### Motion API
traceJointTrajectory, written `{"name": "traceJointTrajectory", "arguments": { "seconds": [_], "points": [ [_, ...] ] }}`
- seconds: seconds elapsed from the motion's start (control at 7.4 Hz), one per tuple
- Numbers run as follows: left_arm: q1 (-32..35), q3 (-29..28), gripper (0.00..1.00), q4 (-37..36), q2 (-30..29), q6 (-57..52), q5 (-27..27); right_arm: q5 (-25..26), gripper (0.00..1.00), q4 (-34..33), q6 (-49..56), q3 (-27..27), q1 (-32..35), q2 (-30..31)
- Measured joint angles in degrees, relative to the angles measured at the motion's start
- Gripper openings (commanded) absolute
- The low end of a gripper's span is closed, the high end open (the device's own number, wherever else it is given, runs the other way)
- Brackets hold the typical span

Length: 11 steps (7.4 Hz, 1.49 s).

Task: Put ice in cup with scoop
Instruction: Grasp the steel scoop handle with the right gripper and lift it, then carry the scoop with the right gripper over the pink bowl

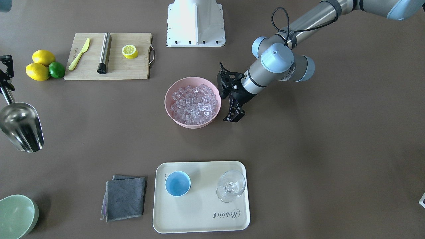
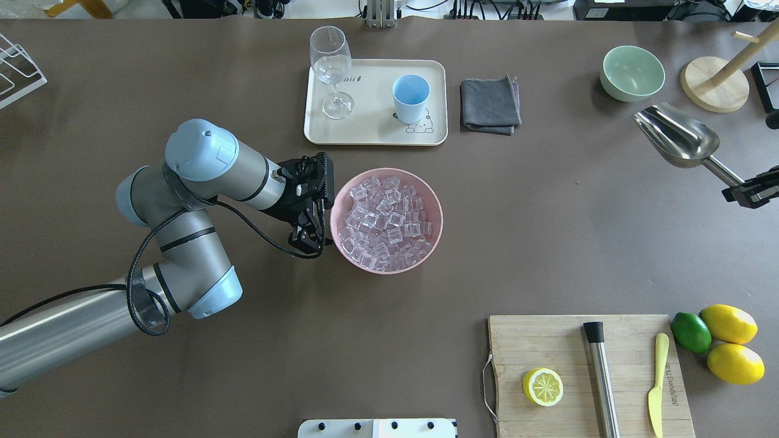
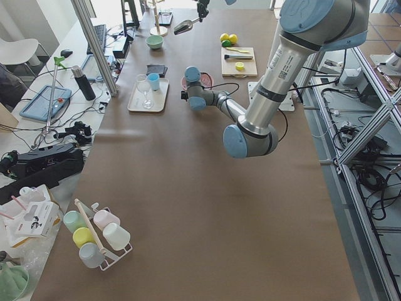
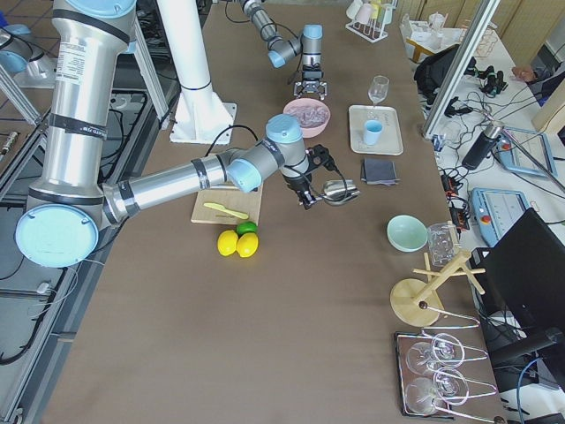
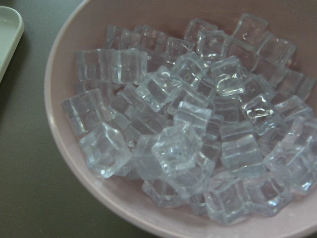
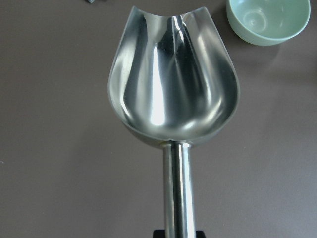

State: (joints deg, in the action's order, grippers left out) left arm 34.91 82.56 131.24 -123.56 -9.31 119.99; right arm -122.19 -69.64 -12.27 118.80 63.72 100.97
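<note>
1 pink bowl (image 2: 389, 270) of ice (image 2: 386, 222); cup (image 2: 409, 97) on tray (image 2: 371, 131)
right gripper (image 2: 741, 190) clamps scoop (image 2: 675, 137); left gripper (image 2: 309, 240) parted, empty, beside the pink bowl

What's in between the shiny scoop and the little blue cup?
A folded grey cloth lies on the table between the scoop and the cup, just beside the cup's tray. The overhead view shows it best.

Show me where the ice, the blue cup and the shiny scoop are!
ice (image 2: 389, 222): overhead view, middle of the pile.
cup (image 2: 410, 91): overhead view, its blue inside.
scoop (image 2: 677, 139): overhead view, its shiny trough.
</note>
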Motion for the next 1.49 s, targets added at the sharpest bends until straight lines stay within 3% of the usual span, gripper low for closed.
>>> {"name": "traceJointTrajectory", "arguments": {
  "seconds": [0.27,0.54,0.81,1.49],
  "points": [
    [-0.02,0.03,0.99,-0.02,-0.08,0.22,0.04,0.03,0.00,-5.62,5.07,3.96,-0.26,-2.13],
    [-0.20,0.06,0.99,-0.01,-0.20,0.32,-0.01,0.09,0.00,-27.12,15.57,8.23,-2.09,-13.50],
    [-0.26,0.03,0.99,-0.06,-0.26,0.27,-0.02,3.15,0.00,-46.69,21.30,10.14,-8.16,-26.18],
    [-0.28,-0.03,0.99,-0.26,-0.39,0.29,-0.02,13.37,0.00,-70.11,34.69,7.91,-18.18,-45.98]
  ]
}}
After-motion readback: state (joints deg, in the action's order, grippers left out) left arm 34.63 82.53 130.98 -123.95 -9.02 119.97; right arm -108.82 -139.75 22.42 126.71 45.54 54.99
